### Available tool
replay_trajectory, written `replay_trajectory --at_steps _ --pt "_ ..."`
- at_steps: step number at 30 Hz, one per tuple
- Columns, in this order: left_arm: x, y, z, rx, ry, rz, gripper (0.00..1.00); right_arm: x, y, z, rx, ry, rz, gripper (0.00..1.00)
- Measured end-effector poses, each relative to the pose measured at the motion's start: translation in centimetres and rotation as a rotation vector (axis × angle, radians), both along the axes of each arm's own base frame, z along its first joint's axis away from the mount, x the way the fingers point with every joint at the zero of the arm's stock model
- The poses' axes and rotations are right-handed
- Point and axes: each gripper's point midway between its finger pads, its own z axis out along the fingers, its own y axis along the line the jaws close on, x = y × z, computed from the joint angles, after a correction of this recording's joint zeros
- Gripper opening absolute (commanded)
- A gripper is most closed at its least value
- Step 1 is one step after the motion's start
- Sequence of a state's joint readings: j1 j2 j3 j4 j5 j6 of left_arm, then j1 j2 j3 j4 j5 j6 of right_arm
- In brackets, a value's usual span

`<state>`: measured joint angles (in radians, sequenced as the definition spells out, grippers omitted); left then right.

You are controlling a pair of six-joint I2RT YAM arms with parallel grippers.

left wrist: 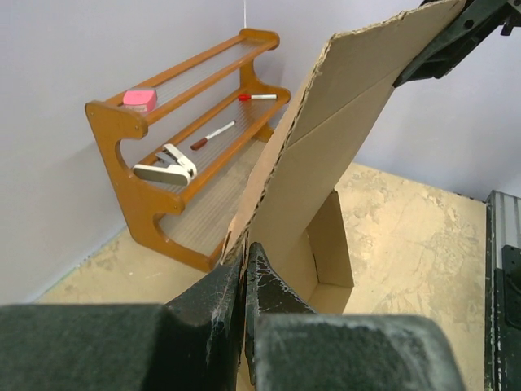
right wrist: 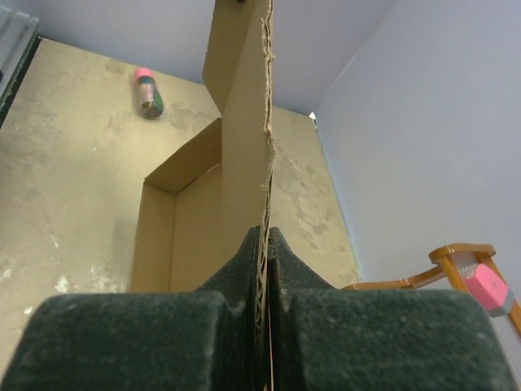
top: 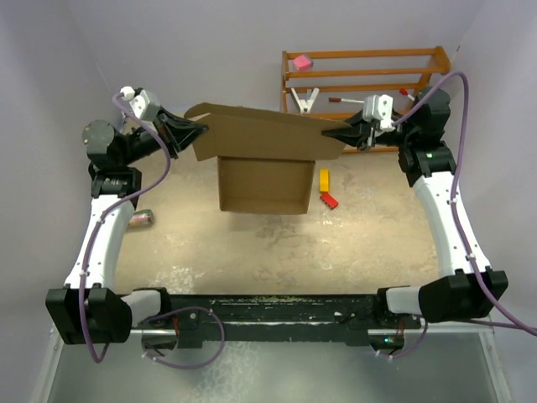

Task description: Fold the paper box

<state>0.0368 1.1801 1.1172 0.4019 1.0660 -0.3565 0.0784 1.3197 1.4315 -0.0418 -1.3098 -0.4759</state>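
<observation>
A plain brown corrugated-cardboard paper box [top: 262, 183] was seen at the centre of the overhead frame. It stood on the worktop [top: 252, 252] as a shallow, open rectangular tray with low walls, and nothing could be seen inside it. A wide flap [top: 264, 134] with angled ends was raised along the tray's upper edge in the frame. The flap's left tip was pinched between the clenched black fingers of the left hand [top: 200, 128]. Its right tip was gripped in the same way by the right hand [top: 344, 132], with the jaws pressed flat against both faces of the board. In the right wrist view the cut edge of the cardboard was shown ragged and fluted.

The worktop was a mottled, faintly scuffed beige surface, enclosed by plain pale lilac walls. Just right of the box a yellow rectangular block [top: 324, 179] and a red block [top: 329, 200] were lying close together. A small cylindrical bottle with a pink cap [top: 141, 218] was lying on its side at the left of the frame. At the upper right a brown wooden rack with slatted shelves [top: 361, 75] was placed against the wall. A pink block [top: 302, 61] was carried on its top shelf, and a white clip-like object [top: 306, 101] and slim white pens [left wrist: 213, 134] on the shelves beneath.
</observation>
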Motion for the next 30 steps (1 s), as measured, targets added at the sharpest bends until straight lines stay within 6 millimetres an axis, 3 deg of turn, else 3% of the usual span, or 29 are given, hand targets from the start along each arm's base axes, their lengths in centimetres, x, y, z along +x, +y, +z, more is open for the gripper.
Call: replay_trajectory --at_steps 14,30 --pt "1.6 -0.4 -0.9 -0.009 0.015 -0.056 0.05 0.4 0.1 -0.2 -0.001 0.003 -0.019 0.00" --pt "0.7 -0.3 0.2 -0.006 -0.035 -0.062 0.05 0.3 0.2 0.2 0.003 -0.032 -0.002 0.00"
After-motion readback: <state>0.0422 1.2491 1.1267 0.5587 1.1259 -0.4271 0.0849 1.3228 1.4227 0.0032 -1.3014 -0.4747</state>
